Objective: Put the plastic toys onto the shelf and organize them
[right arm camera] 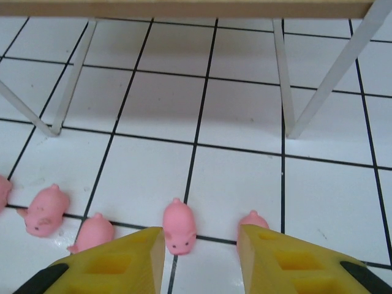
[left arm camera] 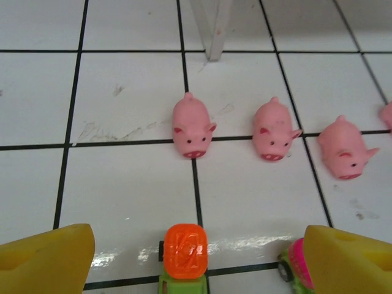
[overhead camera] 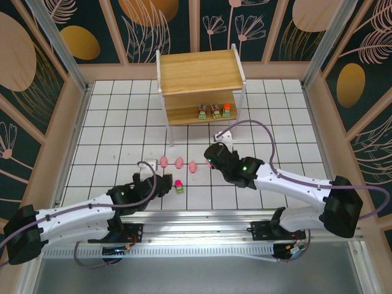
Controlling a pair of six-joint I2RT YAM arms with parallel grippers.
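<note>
My left jaws stand wide open over the table, an orange-topped toy between them untouched and a magenta-topped one beside one pad. My right jaws are part open and empty, a pig just ahead, perhaps short of the tips. Three blocky toys sit on the lower board of the shelf
</note>
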